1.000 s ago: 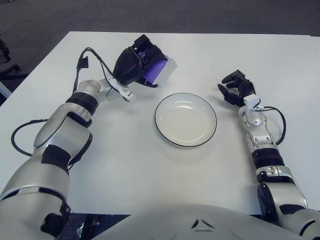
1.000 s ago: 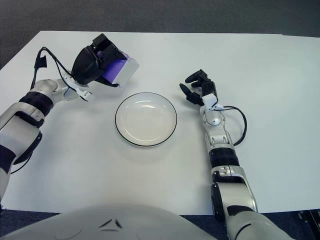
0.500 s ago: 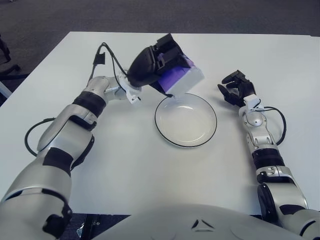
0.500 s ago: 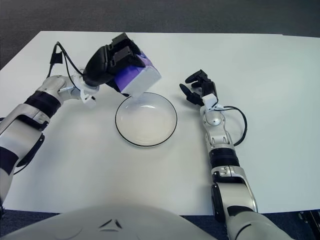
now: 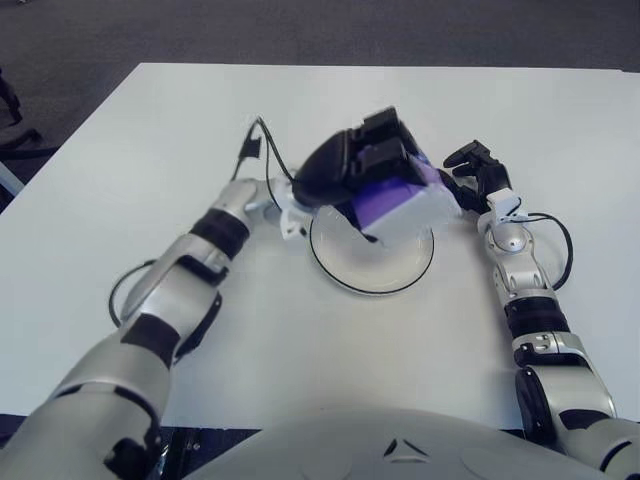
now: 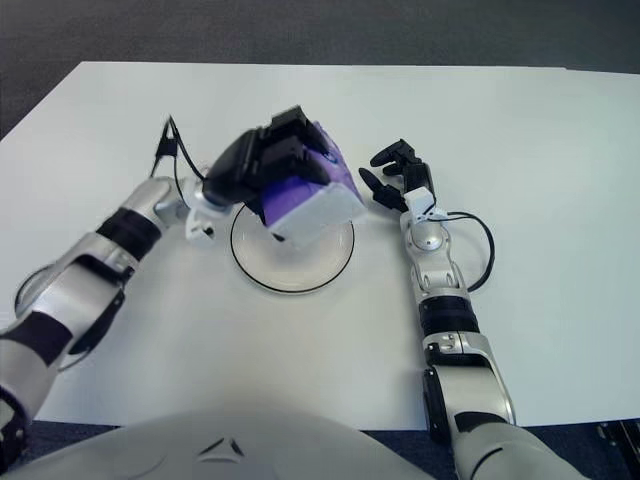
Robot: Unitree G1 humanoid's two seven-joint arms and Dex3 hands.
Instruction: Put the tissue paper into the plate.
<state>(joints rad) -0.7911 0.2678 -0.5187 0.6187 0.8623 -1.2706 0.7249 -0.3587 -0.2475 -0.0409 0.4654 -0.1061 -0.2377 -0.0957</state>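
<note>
My left hand (image 5: 355, 165) is shut on a purple and white tissue pack (image 5: 405, 205) and holds it in the air right over the white plate (image 5: 375, 268) with the dark rim. The pack covers the plate's far half in both eye views; in the right eye view the tissue pack (image 6: 315, 198) hangs above the plate (image 6: 290, 265). Whether the pack touches the plate cannot be told. My right hand (image 5: 473, 175) shows just right of the plate, fingers spread, holding nothing.
A white table (image 5: 300, 360) carries everything; its far edge meets dark carpet (image 5: 320, 30). A black cable (image 5: 265, 150) loops off my left wrist. Another cable (image 5: 555, 240) runs beside my right forearm.
My left arm has swung right with the tissue pack, from the plate's far left to directly over the plate. The right hand has stayed in place.
</note>
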